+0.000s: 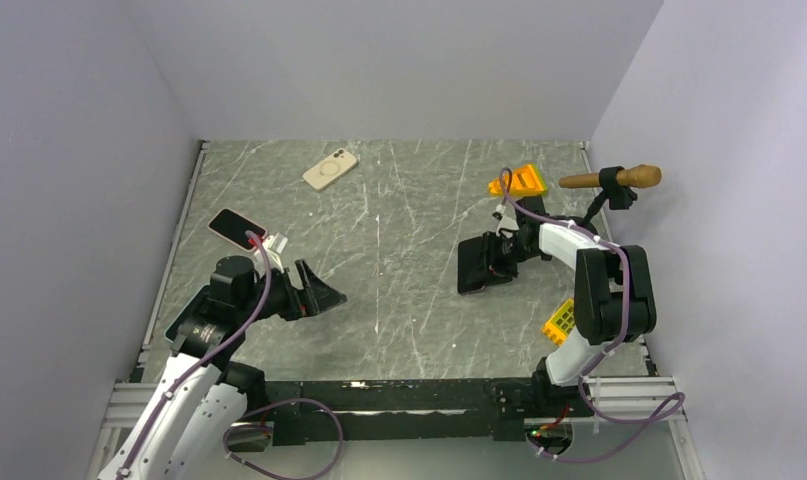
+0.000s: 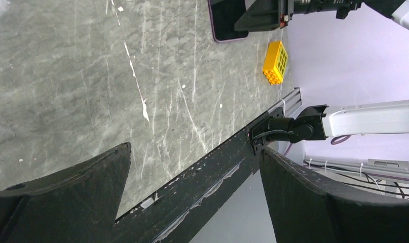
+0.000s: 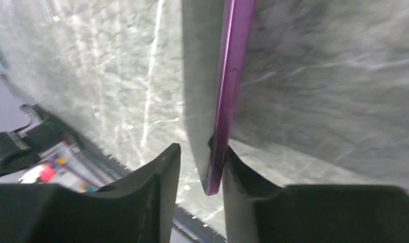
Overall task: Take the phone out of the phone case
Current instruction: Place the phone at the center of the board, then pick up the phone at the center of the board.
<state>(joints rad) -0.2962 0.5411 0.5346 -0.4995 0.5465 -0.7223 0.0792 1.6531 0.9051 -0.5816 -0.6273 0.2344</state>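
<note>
Grey-veined marble table [image 1: 399, 300], walled in pale lilac, is carrying the whole scene. At centre-right the right gripper [image 1: 491, 258] is reaching down, its fingers [image 3: 156, 177] bracketing the end of a dark phone [image 1: 469, 272] with a purple rim, which is resting on the table there. In the right wrist view one finger is touching the purple rim while the other is standing just off the grey face. The jaws are thus sitting narrowly parted, with no firm clamp showing. Whether that rim is a case or the phone's own frame cannot be told. A beige phone case [image 1: 330, 169] is lying well apart at the back. A pink-edged phone [image 1: 236, 228] is lying near the left gripper [image 1: 319, 288], which is hanging wide open and empty. Judged step: the right arm is probably setting down or re-gripping the phone. The next move is calling for either a clean retreat without dragging it or a firmer hold.
</note>
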